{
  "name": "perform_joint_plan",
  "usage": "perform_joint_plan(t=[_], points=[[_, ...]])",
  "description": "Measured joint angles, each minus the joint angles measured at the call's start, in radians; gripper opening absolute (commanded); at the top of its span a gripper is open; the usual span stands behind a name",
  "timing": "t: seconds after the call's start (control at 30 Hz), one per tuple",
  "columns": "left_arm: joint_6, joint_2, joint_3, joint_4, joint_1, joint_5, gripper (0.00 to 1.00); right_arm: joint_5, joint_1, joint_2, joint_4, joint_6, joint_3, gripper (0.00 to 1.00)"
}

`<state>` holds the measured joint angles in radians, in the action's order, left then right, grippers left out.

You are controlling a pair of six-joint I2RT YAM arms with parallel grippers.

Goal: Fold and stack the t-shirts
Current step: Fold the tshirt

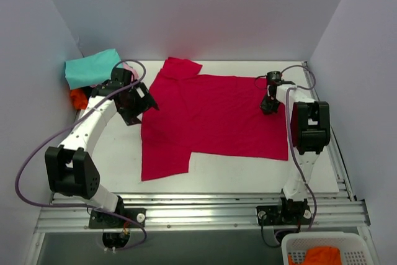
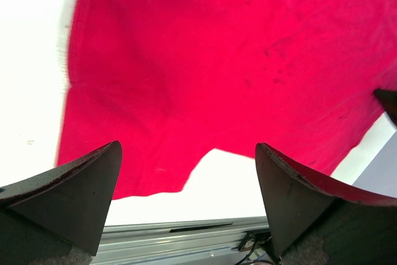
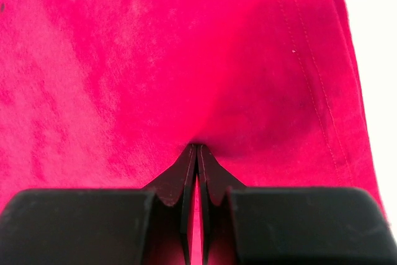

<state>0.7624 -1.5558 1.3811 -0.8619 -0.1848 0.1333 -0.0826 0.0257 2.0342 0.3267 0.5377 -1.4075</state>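
Pinching the crimson t-shirt (image 1: 211, 116), right pincer (image 3: 195, 150); left pincer (image 2: 188, 146) agape

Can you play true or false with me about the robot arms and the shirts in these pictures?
1. The right gripper is pinching the red shirt. True.
2. The left gripper is squeezing the red shirt too. False: it is open and holds nothing.
3. The teal shirt sits in the far left corner. True.
4. The red shirt is folded up small on top of the teal one. False: it lies spread out on the table.
5. The white basket has an orange cloth in it. True.
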Motion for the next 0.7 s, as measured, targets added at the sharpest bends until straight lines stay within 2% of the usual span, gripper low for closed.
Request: perform_joint_plan(t=[0.27, 0.43, 0.47, 0.5, 0.53, 0.6, 0.63, 0.67, 0.7], points=[[-0.026, 0.002, -0.002, -0.031, 0.003, 0.001, 0.97, -0.015, -0.03, 0.123, -0.01, -0.032, -0.179, 0.0], [-0.046, -0.022, 0.005, -0.04, 0.003, 0.001, 0.97, -0.015, -0.044, 0.135, -0.053, -0.04, -0.187, 0.0], [-0.047, -0.033, 0.011, -0.04, 0.003, 0.001, 0.97, -0.015, -0.044, 0.134, -0.058, -0.04, -0.184, 0.03], [-0.05, -0.045, 0.016, -0.04, 0.003, 0.001, 0.97, -0.016, -0.045, 0.127, -0.065, -0.04, -0.175, 0.08], [-0.051, -0.055, 0.023, -0.04, 0.003, 0.001, 0.97, -0.015, -0.045, 0.12, -0.069, -0.039, -0.166, 0.23], [-0.055, -0.073, 0.036, -0.04, 0.003, 0.002, 0.97, -0.016, -0.045, 0.103, -0.053, -0.038, -0.157, 0.46], [-0.058, -0.08, 0.046, -0.041, 0.003, 0.001, 0.97, -0.018, -0.045, 0.087, -0.03, -0.044, -0.156, 0.71], [-0.061, -0.085, 0.056, -0.04, 0.003, 0.002, 0.96, -0.02, -0.045, 0.068, -0.009, -0.043, -0.156, 0.82], [-0.063, -0.089, 0.071, -0.041, 0.003, 0.001, 0.94, -0.024, -0.045, 0.044, 0.02, -0.055, -0.16, 0.87]])
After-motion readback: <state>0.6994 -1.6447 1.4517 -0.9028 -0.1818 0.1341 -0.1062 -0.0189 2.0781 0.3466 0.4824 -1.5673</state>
